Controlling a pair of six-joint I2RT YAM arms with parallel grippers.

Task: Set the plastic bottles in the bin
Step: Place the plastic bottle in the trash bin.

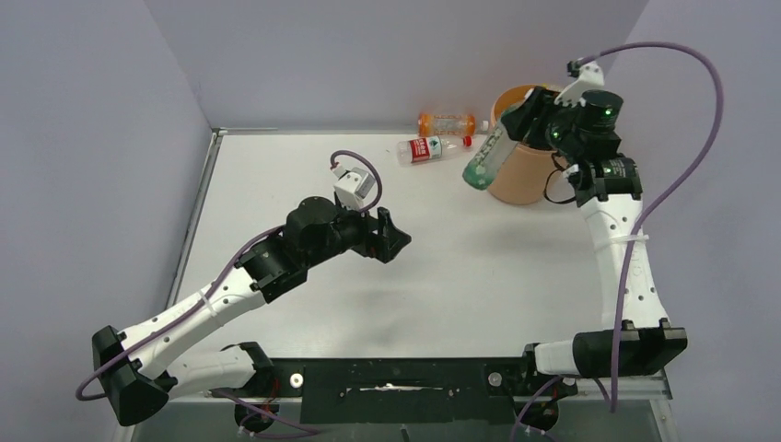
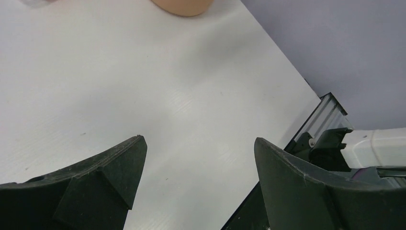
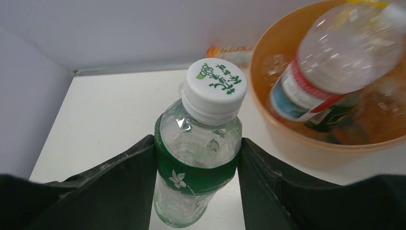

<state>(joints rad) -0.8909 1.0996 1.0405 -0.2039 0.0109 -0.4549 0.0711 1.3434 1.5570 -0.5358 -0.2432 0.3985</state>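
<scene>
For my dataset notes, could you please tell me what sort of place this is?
Likely a robotics lab cell: a bare white table enclosed by plain walls, a left arm and right arm bolted at its near edge, an orange bin of bottles.

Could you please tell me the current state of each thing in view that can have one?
left end effector: open, empty, above the table.
right end effector: shut on the green-label bottle.
green-label bottle: held tilted beside the bin, not yet inside.
red-label bottle: lying on the table.
orange bottle: lying at the table's far edge.
bin: upright, holding a clear bottle.
</scene>
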